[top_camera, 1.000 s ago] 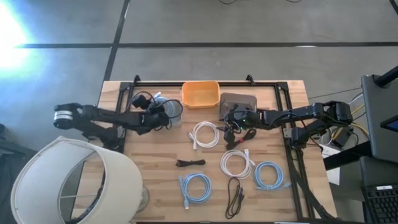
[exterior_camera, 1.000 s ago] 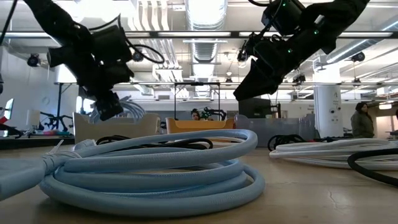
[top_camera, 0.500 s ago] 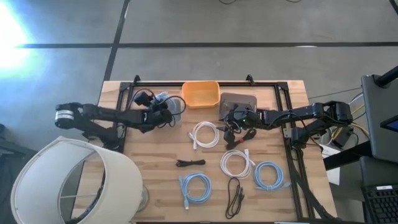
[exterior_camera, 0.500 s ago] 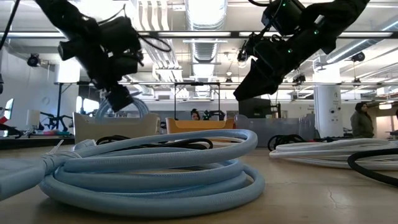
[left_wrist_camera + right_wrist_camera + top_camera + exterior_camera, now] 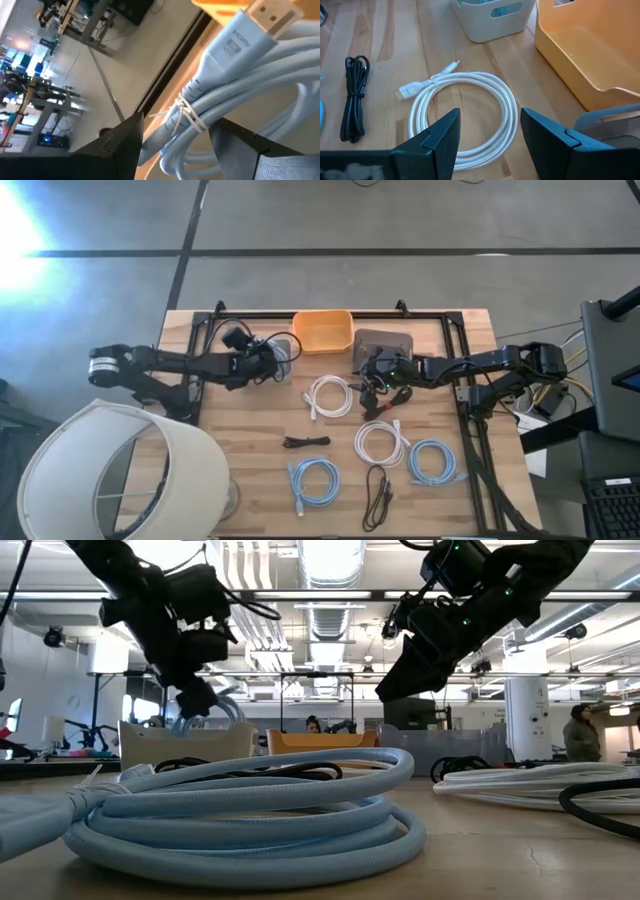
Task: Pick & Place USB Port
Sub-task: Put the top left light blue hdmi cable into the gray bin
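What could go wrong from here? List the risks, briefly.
1. The left gripper holds the light blue HDMI cable by its tied bundle, so loose loops hang free and might snag a rim of the white bin or slip out.
2. The orange bin sits right beside the white bin, so the cable could drop into the wrong one.
3. The right gripper hovers open over the white cable, idle but close.

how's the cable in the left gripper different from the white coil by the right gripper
The light blue HDMI cable is held in the air by the left gripper; the white cable coil lies flat on the table, untouched, in front of the open right gripper. Colours differ: blue versus white. Both are tied bundles.
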Motion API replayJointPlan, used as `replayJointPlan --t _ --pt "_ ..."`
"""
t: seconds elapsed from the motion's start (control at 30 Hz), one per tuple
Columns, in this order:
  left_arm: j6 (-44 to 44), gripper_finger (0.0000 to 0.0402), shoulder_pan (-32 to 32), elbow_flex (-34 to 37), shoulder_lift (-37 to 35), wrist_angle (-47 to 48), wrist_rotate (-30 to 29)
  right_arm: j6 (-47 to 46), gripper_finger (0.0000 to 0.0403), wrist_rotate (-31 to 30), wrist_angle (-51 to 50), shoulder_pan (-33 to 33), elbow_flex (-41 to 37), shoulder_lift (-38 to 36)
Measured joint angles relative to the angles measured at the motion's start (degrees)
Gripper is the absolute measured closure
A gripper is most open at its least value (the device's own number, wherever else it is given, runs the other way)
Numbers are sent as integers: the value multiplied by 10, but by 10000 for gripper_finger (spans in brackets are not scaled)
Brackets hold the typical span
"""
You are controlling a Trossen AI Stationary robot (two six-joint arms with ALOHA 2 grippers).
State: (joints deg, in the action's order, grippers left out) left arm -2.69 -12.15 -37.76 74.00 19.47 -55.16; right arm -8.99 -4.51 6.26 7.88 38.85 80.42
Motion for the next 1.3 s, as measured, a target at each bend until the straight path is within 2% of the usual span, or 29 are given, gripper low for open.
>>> replayJointPlan --t 0.13,0.2,0.37,0.47,0.6,0.67,0.7,0.87,0.97,1.13,1.3 --pt "-12 179 -3 4 0 10 -41 0 197 0 0 0 0 0" --pt "-16 179 -5 3 0 9 -39 0 197 0 0 0 0 0" --pt "-15 179 -6 -3 0 6 47 0 197 0 0 0 0 0" --pt "-21 179 -8 -7 0 17 67 2 197 0 0 0 0 0" --pt "-42 179 -15 -10 0 26 9 2 197 0 0 0 0 0" --pt "-49 179 -25 -10 0 26 6 2 197 1 0 0 0 0" --pt "-50 179 -33 -10 0 26 25 2 197 1 0 0 0 0" --pt "-98 179 -80 -9 0 53 199 2 197 1 0 0 0 0" --pt "-126 179 -99 -10 0 78 238 2 197 1 0 0 0 0" --pt "-119 179 -103 -19 0 81 237 2 197 1 0 0 0 0" --pt "-93 180 -103 -45 -3 90 182 2 197 1 0 0 0 0"
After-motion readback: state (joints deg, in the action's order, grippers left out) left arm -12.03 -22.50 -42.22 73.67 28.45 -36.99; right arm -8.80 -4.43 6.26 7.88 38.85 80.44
